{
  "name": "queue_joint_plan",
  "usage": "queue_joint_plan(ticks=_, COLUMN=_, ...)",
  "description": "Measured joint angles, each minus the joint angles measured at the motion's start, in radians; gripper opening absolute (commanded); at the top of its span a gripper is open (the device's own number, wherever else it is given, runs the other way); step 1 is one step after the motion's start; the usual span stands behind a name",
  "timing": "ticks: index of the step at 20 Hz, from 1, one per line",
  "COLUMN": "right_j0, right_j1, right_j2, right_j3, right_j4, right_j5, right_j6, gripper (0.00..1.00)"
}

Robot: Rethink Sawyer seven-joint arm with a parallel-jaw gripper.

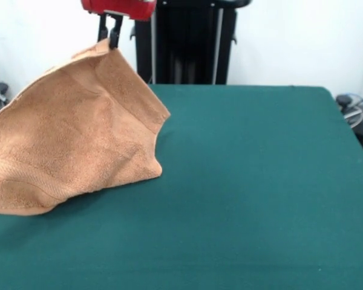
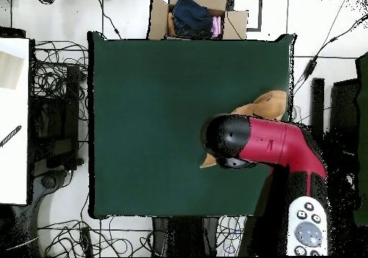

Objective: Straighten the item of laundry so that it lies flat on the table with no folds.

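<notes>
Item: the towel [image 1: 72, 133], orange-tan terry, draped in a tent shape with its peak up under my end effector [image 1: 107, 37] and its lower edge resting along the left part of the table [image 1: 260, 181] in the front view. Folded, not flat; woven band low on the left. My end effector is pinched shut on the peak. Overhead, a cardboard box [image 2: 198, 14] beyond the table holds dark and pink cloth.
</notes>
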Motion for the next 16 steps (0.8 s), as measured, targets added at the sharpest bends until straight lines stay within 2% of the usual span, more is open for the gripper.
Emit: queue_joint_plan(ticks=16, right_j0=0.082, right_j1=0.042, right_j2=-0.06, right_j3=0.0, right_j4=0.033, right_j5=0.0, right_j6=0.06, gripper=0.0)
